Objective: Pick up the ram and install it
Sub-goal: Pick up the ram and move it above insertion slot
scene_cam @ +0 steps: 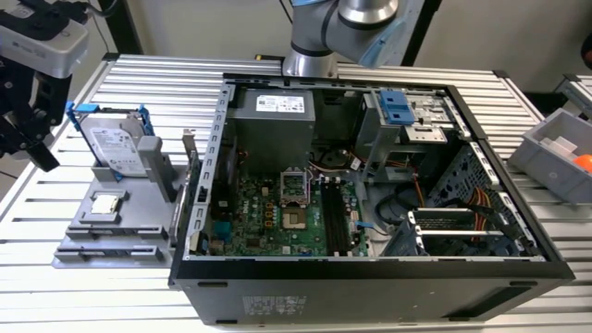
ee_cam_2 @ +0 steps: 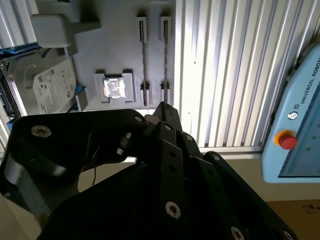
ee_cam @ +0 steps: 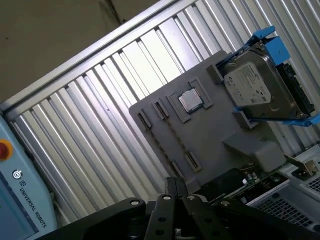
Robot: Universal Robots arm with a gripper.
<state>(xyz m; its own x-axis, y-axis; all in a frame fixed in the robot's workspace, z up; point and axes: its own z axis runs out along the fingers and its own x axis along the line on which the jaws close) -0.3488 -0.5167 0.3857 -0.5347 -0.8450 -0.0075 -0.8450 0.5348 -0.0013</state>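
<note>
Hanging high at the exterior view's left edge, the tool [scene_cam: 35, 149] was black and was up over the worktop [scene_cam: 148, 76]. It was pressed together. In both wrist views its dark tip [ee_cam_2: 162, 107] [ee_cam: 172, 182] pointed toward a gray holder [ee_cam_2: 115, 50] and did not touch it.

The holder [scene_cam: 129, 208] lay flat on the worktop, just beside the open case [scene_cam: 370, 274]. A silver drive [scene_cam: 116, 142] in a blue frame stood up at one end of the holder. A small square chip [scene_cam: 105, 202] sat in a pocket near the drive. Two long thin ram sticks stood side by side next to the chip.

Inside the case lay a green board [scene_cam: 268, 222] with long dark slots [scene_cam: 335, 218] on it.

A gray bin [scene_cam: 555, 152] with something orange [scene_cam: 583, 163] in it sat at the exterior view's right. In the second wrist view a light blue box [ee_cam_2: 300, 100] with a red button [ee_cam_2: 286, 140] sat past the edge of the worktop.
</note>
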